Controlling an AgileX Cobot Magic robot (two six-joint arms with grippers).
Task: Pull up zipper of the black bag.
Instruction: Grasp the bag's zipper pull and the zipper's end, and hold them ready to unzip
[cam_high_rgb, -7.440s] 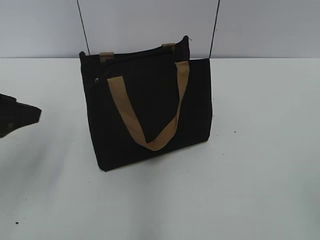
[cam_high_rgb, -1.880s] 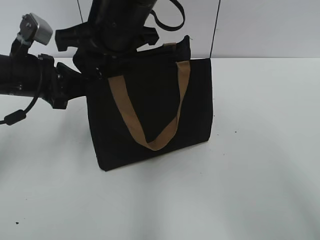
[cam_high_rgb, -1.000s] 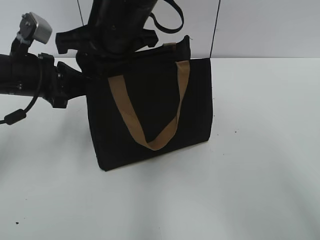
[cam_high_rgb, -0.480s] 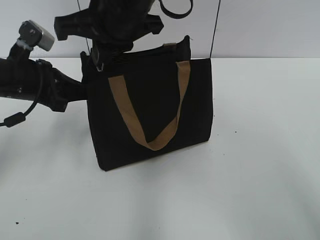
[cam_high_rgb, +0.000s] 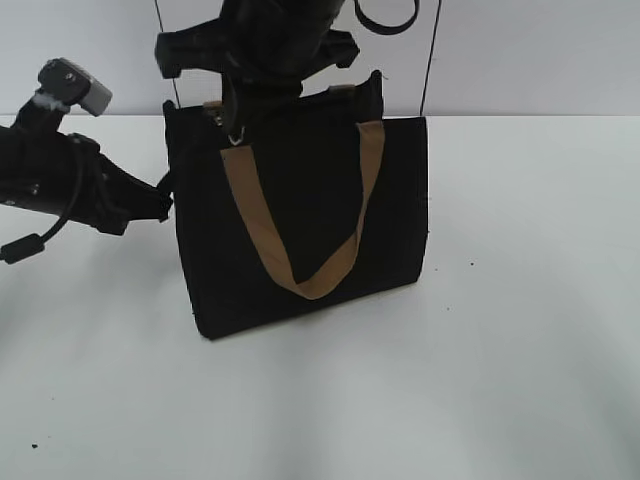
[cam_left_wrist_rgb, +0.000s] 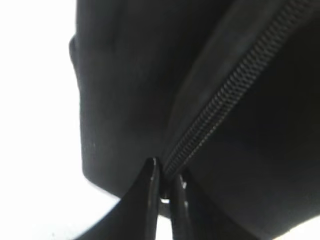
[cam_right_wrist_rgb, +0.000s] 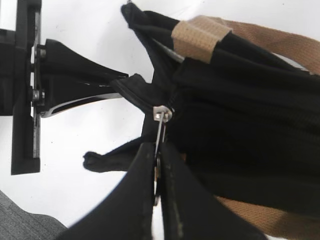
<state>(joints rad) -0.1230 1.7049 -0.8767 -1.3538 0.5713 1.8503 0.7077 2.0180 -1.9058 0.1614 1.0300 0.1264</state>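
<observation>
On the white tabletop, nearest the exterior camera, lies bare surface with a few dark specks; behind it, just left of centre, the black bag stands upright, its front face crossed by a tan strap handle that hangs in a V. At about 9 o'clock from the bag the left pincer reaches in from the left edge, its tips lost against the black fabric of the bag's left end, so that view does not show the grip. The left wrist view does: the left pincer is closed almost to touching on the bag's end fabric, right where the zipper teeth begin; most of that frame is dark and blurred. At 12 o'clock over the bag's top left corner the right arm comes down, its upper part cut off by the frame, and a small silvery pull tab dangles beneath it. In the right wrist view the right pincer is pinched tight on that pull tab, whose slider sits near the bag's end, with the left pincer's fingers clamping the fabric tail just beyond. The second strap handle is partly hidden behind the bag's top edge.
</observation>
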